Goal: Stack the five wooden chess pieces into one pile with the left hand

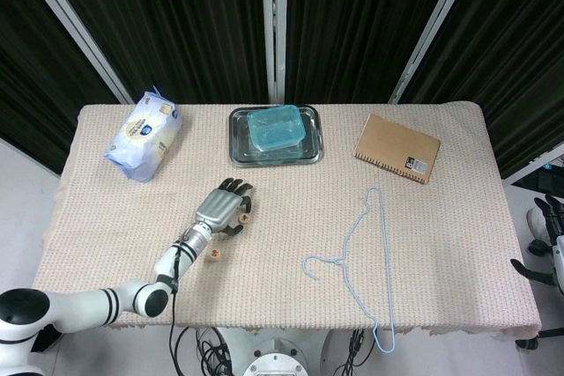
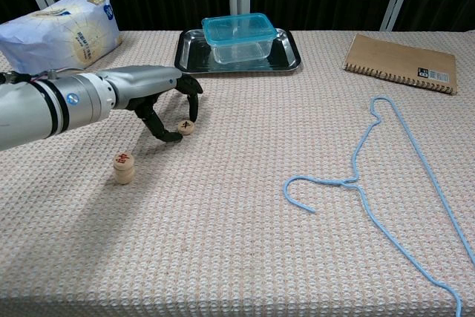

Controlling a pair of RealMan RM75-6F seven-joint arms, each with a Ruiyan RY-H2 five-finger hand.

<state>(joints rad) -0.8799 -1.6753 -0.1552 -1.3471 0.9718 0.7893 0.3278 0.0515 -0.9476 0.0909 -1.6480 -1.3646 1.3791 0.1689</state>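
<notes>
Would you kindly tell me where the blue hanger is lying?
In the chest view the blue hanger lies flat on the table's right side, in front of the brown notebook.

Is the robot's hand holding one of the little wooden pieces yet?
Not clearly. The left hand curls around the loose chess piece, fingertips right by it, but the piece sits on the tablecloth. A real grip cannot be told.
</notes>
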